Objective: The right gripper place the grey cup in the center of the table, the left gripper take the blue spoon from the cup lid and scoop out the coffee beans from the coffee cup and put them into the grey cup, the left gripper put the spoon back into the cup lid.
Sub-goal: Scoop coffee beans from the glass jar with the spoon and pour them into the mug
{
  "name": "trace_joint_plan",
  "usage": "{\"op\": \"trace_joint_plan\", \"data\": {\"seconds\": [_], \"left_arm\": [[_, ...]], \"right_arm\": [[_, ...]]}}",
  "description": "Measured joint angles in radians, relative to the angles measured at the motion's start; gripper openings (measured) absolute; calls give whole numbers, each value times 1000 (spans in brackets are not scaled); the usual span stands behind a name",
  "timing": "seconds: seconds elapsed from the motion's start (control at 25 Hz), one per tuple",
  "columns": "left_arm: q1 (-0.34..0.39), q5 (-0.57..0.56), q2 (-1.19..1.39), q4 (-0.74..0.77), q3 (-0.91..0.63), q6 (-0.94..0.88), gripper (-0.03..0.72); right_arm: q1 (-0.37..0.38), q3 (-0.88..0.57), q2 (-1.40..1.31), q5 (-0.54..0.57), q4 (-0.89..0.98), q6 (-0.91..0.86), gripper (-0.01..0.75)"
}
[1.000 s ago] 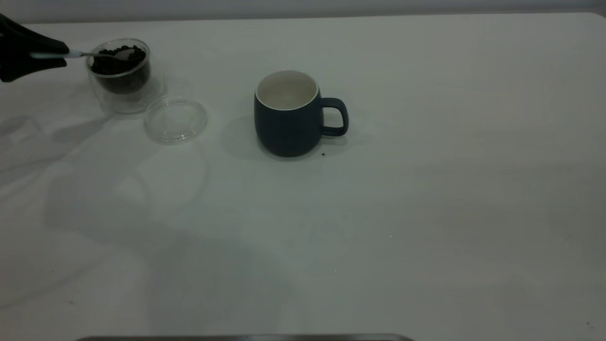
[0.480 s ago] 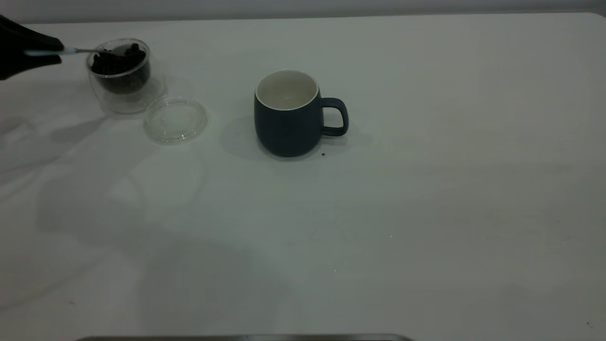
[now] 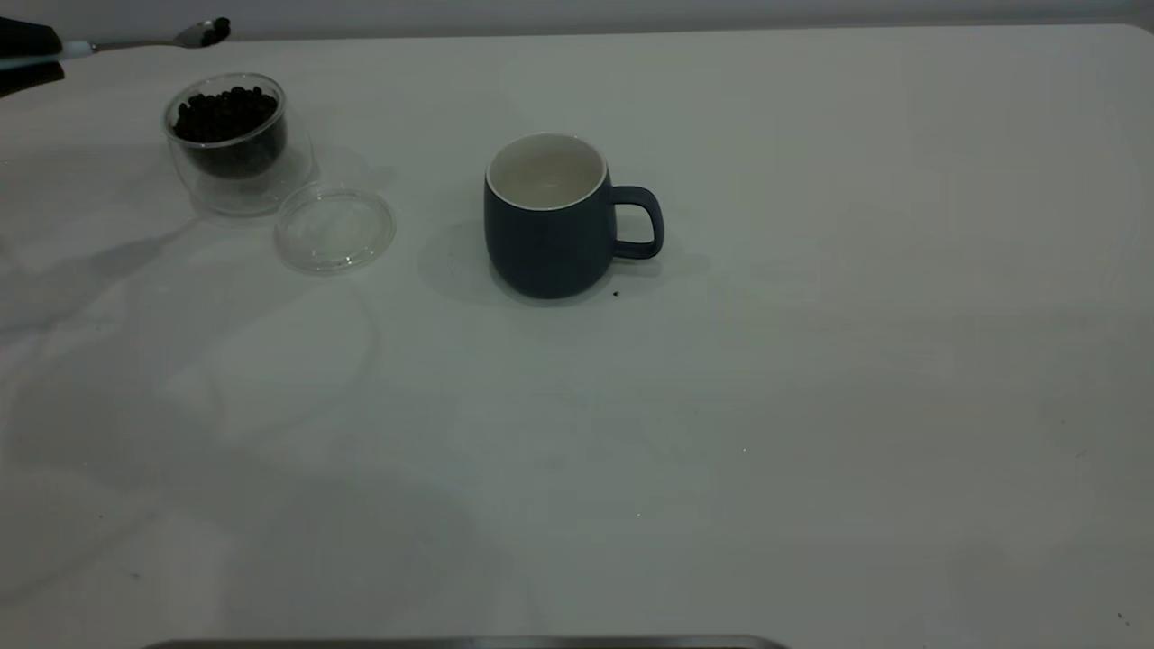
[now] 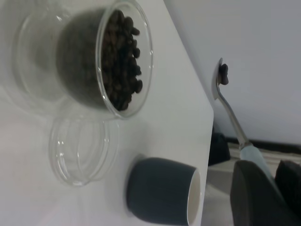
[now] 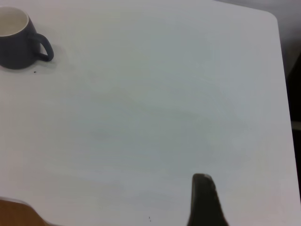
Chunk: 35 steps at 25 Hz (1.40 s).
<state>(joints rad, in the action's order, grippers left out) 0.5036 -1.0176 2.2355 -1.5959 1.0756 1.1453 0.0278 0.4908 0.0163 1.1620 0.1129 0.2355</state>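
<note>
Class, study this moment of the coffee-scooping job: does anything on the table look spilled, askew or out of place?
One small thing: a dark speck lies on the table beside the grey cup, below its handle, possibly a stray bean fragment. Otherwise nothing stands out: the coffee cup stands upright, the cup lid lies flat, and the blue spoon carries its beans.

The wide white flat tabletop [image 3: 811, 406] fills nearly the whole exterior view, soft grey shadows lying across its left half. Beyond its far edge runs a plain pale grey wall [image 3: 631, 13]. Its far right corner is rounded.
</note>
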Motion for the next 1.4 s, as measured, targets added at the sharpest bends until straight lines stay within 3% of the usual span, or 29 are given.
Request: {"op": "trace_joint_plan", "data": {"seconds": [0.28,0.56,1.08,1.4], "left_arm": [[0,-101,0,25,0,0,122],[-32,-112,0,27,0,-25,122],[-273,-1,0,14,0,-51,122],[-381,31,1,-22,0,-48,122]], "right_arm": [[0,0,0,0,0,0,459],[0,0,0,0,0,0,459],[0,0,0,0,0,0,459],[0,0,0,0,0,0,459]]}}
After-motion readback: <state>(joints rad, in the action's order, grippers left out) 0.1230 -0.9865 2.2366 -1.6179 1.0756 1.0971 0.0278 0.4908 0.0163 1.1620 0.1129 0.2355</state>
